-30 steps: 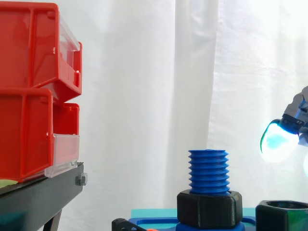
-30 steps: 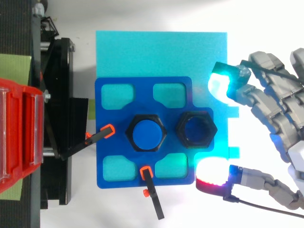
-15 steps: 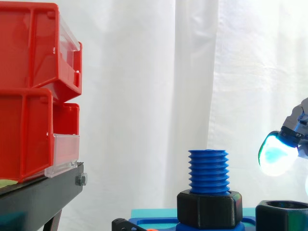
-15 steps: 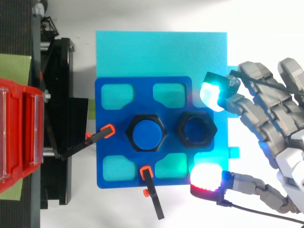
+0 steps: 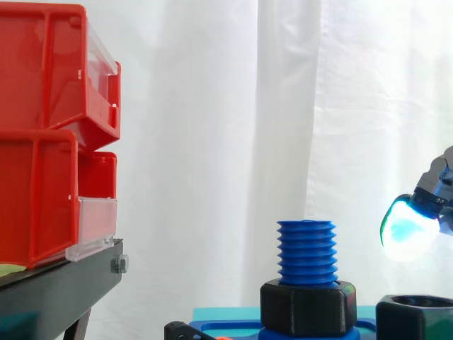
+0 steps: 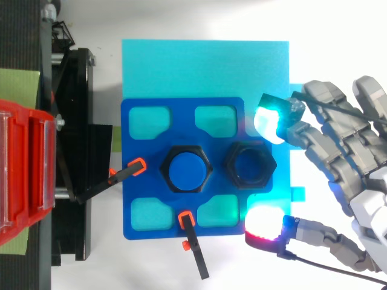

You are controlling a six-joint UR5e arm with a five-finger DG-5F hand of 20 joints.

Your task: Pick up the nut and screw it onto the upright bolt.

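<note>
In the side view the right edge cuts the hand (image 5: pixel 435 190) down to a glowing pad (image 5: pixel 407 228) and a bit of finger; the nut (image 5: pixel 416 316) is clipped at the right and bottom edges. The bolt (image 5: pixel 306 251) has its foot hidden inside a black hexagonal collar (image 5: pixel 308 306). The red bins (image 5: pixel 42 127) run off the left edge

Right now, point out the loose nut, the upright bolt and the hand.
loose nut (image 5: pixel 412 322): side view, on its black side wall.
upright bolt (image 5: pixel 306 251): side view, on the blue threaded shaft.
hand (image 6: pixel 354 142): top view, on a grey finger.
</note>
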